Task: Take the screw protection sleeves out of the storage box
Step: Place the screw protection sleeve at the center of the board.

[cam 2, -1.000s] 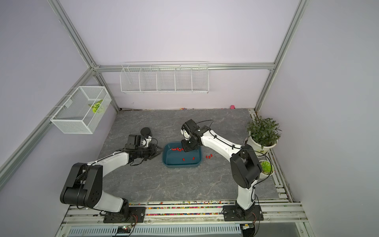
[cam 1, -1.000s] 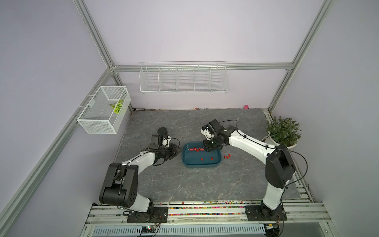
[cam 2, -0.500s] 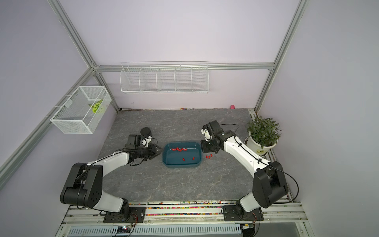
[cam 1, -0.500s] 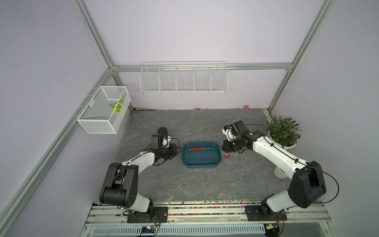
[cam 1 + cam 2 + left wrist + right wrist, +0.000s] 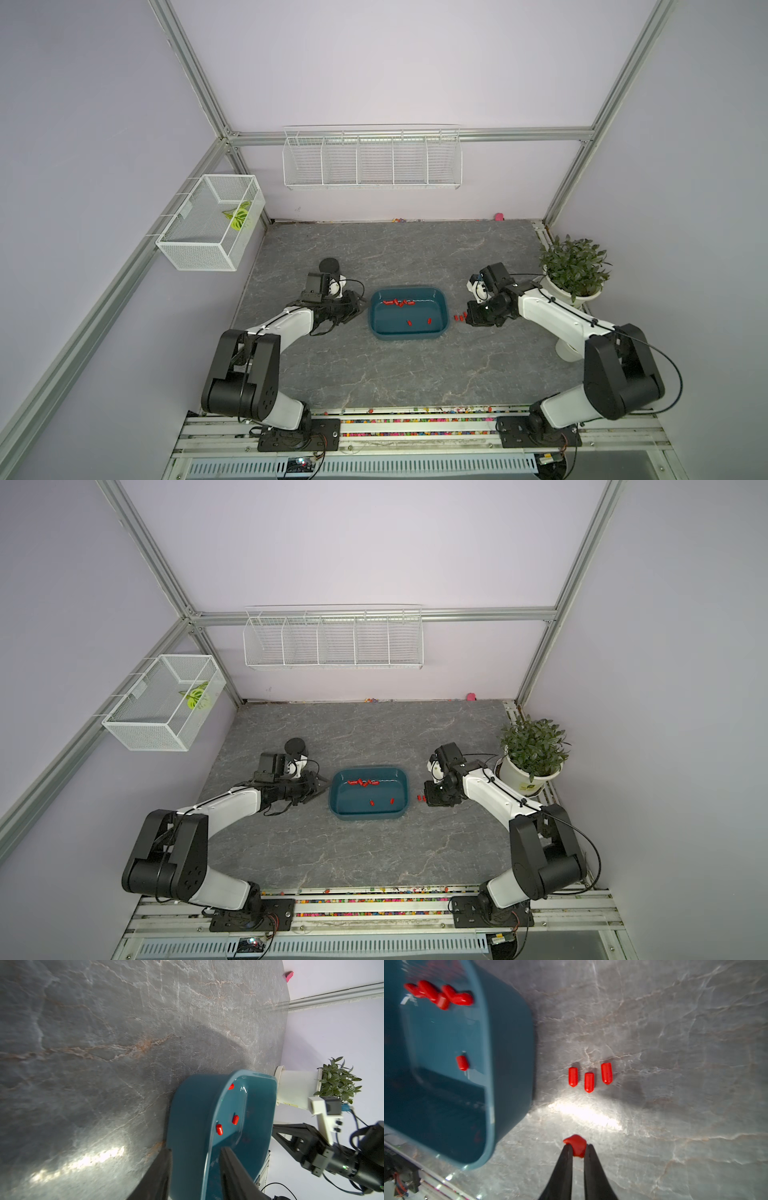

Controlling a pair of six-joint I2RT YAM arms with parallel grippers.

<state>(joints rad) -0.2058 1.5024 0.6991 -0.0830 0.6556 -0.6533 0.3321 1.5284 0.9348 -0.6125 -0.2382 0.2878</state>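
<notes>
The teal storage box [image 5: 446,308] [image 5: 368,816] sits mid-table. My left gripper [image 5: 360,305] [image 5: 196,1157] is part open and empty, just left of its left wall [image 5: 191,1109]. Inside the box lie several red screw protection sleeves: a cluster [image 5: 399,302] [image 5: 439,995] at the far wall and two loose ones [image 5: 429,320] [image 5: 235,1119]. Three sleeves [image 5: 458,318] [image 5: 589,1082] lie on the table just right of the box. Beside them, low over the table, my right gripper [image 5: 471,318] [image 5: 578,1150] is shut on one more sleeve [image 5: 576,1146].
A potted plant [image 5: 573,266] stands right of my right arm. A black cup [image 5: 329,264] is behind my left wrist. White wire baskets hang on the back wall [image 5: 372,160] and left frame [image 5: 212,226]. Coloured beads [image 5: 415,411] line the front rail.
My right gripper has swung from over the box out to the right, onto the table beside the three sleeves, carrying a sleeve. The left gripper has stayed still, part open and empty.
</notes>
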